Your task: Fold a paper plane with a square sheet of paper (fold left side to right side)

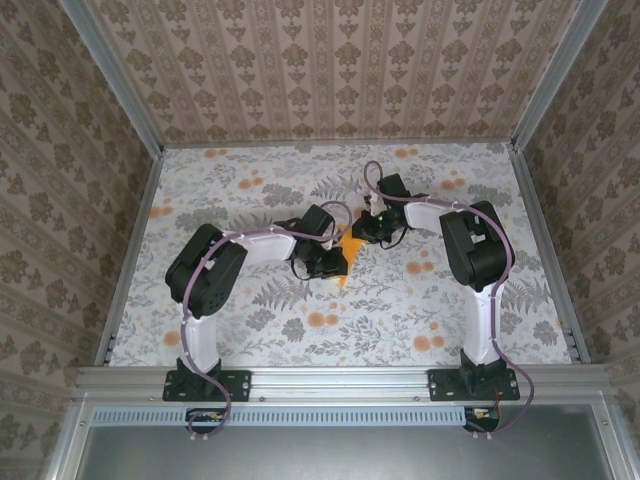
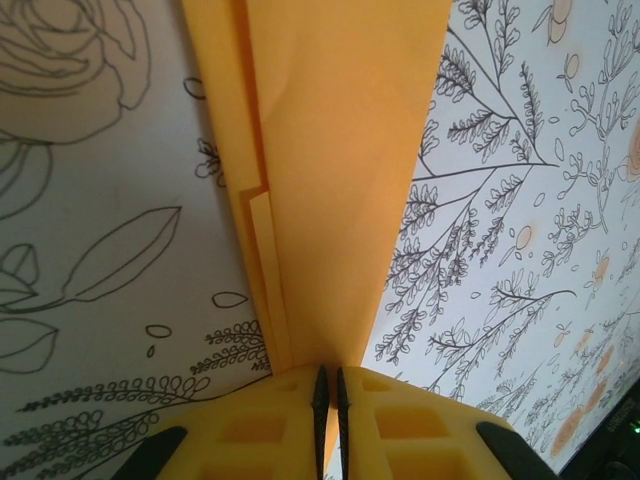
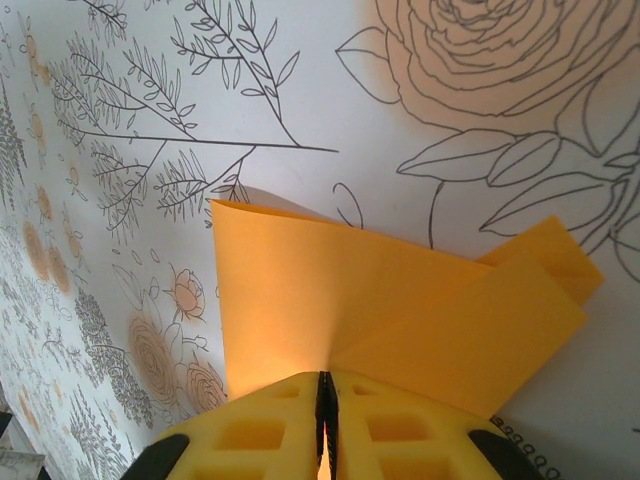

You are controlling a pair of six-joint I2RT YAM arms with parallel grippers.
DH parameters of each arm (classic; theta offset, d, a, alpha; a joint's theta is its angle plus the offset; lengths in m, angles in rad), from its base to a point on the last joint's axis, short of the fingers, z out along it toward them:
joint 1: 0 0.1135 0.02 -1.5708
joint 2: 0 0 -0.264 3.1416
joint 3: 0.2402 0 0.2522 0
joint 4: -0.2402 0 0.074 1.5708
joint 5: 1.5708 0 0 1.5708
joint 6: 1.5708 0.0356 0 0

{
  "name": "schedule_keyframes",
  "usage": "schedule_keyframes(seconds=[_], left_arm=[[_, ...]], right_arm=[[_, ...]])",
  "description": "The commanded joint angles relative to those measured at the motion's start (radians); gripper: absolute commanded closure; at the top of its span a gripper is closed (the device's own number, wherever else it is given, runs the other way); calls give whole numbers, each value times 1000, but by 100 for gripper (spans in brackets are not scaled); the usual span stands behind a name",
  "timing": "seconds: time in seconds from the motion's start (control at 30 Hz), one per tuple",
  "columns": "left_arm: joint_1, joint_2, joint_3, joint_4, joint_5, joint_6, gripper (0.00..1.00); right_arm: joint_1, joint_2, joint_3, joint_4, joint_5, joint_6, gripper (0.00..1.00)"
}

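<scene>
The orange sheet of paper point(image 1: 349, 250) is folded into overlapping creased layers and lies mid-table between both grippers. In the left wrist view the paper point(image 2: 330, 150) runs away from me as a narrow tapering strip with stepped layer edges on its left side. My left gripper point(image 2: 328, 385) is shut on its near end. In the right wrist view the paper point(image 3: 320, 290) shows a sharp corner at the left and a folded flap at the right, and my right gripper point(image 3: 325, 385) is shut on its near edge. From above, the left gripper point(image 1: 336, 263) and the right gripper point(image 1: 361, 231) meet at the paper.
The table point(image 1: 250, 200) has a grey floral cloth with small orange flowers. Aluminium rails point(image 1: 340, 380) frame it, and patterned walls point(image 1: 330, 60) close the back and sides. Both arms bend inward over the middle of the table.
</scene>
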Motion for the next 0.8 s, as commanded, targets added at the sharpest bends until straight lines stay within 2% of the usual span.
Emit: schedule_keyframes(seconds=[0.0,0.1,0.33,0.53,0.77], left_arm=[[6,24,-35,-29,-24,16,87],[6,27,-43,-37,-38,14,88],[4,35,-51,-53,-65,12,90],[1,24,-52,-60,-76,15,90],[-2,25,-44,-63,-75,18,90]], right_arm=[[-5,-34,-48,43,-6,12,88],[-10,-108,-91,121,-30,42,89],[6,-251,-215,139,-35,65,93],[67,-262,-322,208,-46,144,94],[95,-209,-334,234,-57,168,94]])
